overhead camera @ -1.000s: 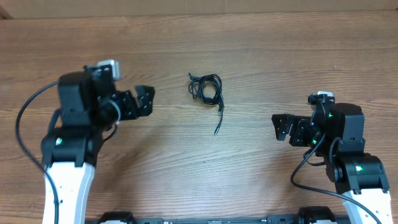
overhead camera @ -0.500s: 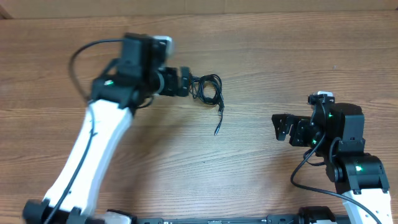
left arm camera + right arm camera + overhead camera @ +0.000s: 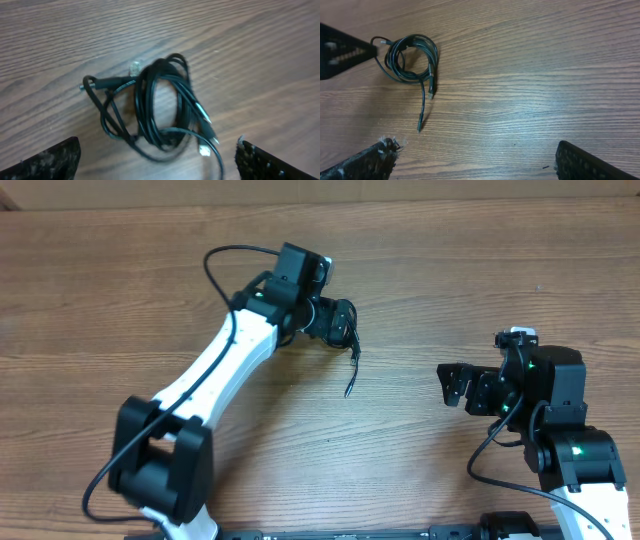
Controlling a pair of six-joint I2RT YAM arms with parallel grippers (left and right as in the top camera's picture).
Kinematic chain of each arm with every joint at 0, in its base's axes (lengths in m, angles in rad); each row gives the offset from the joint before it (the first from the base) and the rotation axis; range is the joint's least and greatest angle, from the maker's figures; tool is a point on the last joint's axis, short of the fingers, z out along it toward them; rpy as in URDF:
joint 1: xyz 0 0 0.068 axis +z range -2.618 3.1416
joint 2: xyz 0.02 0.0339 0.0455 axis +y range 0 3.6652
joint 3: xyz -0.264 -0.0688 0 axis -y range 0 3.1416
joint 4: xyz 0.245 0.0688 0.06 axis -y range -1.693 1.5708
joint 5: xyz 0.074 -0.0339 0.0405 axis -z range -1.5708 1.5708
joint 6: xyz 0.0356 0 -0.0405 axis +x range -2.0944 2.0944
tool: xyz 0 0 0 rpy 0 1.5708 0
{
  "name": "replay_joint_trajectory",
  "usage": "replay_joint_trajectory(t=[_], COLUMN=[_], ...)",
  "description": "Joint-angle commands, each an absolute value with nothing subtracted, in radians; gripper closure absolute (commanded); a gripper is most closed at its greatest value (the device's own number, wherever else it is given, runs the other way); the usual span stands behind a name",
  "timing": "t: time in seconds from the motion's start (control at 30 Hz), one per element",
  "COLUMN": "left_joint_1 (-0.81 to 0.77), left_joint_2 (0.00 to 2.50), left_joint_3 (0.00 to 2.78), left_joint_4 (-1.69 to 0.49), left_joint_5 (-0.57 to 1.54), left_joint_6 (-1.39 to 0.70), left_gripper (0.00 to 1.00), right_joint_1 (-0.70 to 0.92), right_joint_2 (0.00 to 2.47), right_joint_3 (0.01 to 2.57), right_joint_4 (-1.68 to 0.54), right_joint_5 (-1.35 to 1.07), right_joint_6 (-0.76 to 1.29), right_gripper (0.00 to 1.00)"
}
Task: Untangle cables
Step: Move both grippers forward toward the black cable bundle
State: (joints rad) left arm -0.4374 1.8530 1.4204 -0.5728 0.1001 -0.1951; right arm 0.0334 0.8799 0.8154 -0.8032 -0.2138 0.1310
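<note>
The cables lie as one small tangled black bundle on the wooden table, a loose tail trailing toward me. My left gripper hovers right over the bundle, open. In the left wrist view the cables fill the middle, with a silvery plug low between the spread fingers; the left gripper holds nothing. My right gripper stays open at the right, well away from the bundle. The right wrist view shows the cables at upper left, and the right gripper is empty.
The wooden table runs to a pale strip at its far edge. The left arm's thick black wire arches above its white link. The left arm stretches diagonally from the near left to the bundle.
My left arm has swung from the left side of the table to the right and outward, ending over the cable bundle. The right arm and the cables have not moved.
</note>
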Motion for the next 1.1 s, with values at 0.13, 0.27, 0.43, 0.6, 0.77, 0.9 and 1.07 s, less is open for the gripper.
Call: replay_joint_trajectory(t=[0.13, 0.27, 0.43, 0.6, 0.77, 0.9, 1.07], left_joint_1=[-0.450, -0.464, -0.482, -0.494, -0.494, -0.494, -0.492], left_joint_2=[1.946, 1.990, 2.025, 2.055, 2.057, 2.051, 2.019], left_joint_3=[1.437, 1.437, 1.437, 1.437, 1.437, 1.437, 1.438], left_joint_4=[-0.500, -0.496, -0.477, -0.463, -0.443, -0.437, -0.476], left_joint_5=[0.049, 0.053, 0.057, 0.052, 0.058, 0.104, 0.229], left_joint_6=[-0.211, -0.219, -0.226, -0.226, -0.225, -0.225, -0.225], left_gripper=[0.10, 0.11, 0.14, 0.18, 0.40, 0.70, 0.96], right_joint_1=[0.032, 0.032, 0.033, 0.033, 0.033, 0.033, 0.033], right_joint_2=[0.876, 0.876, 0.876, 0.876, 0.876, 0.876, 0.876], right_joint_3=[0.844, 0.844, 0.844, 0.844, 0.844, 0.844, 0.844], right_joint_4=[-0.799, -0.798, -0.799, -0.811, -0.813, -0.813, -0.799], right_joint_5=[-0.222, -0.222, -0.223, -0.223, -0.223, -0.223, -0.227], right_joint_6=[0.135, 0.135, 0.135, 0.135, 0.135, 0.135, 0.135], right_gripper=[0.00, 0.00, 0.00, 0.00, 0.00, 0.00, 0.00])
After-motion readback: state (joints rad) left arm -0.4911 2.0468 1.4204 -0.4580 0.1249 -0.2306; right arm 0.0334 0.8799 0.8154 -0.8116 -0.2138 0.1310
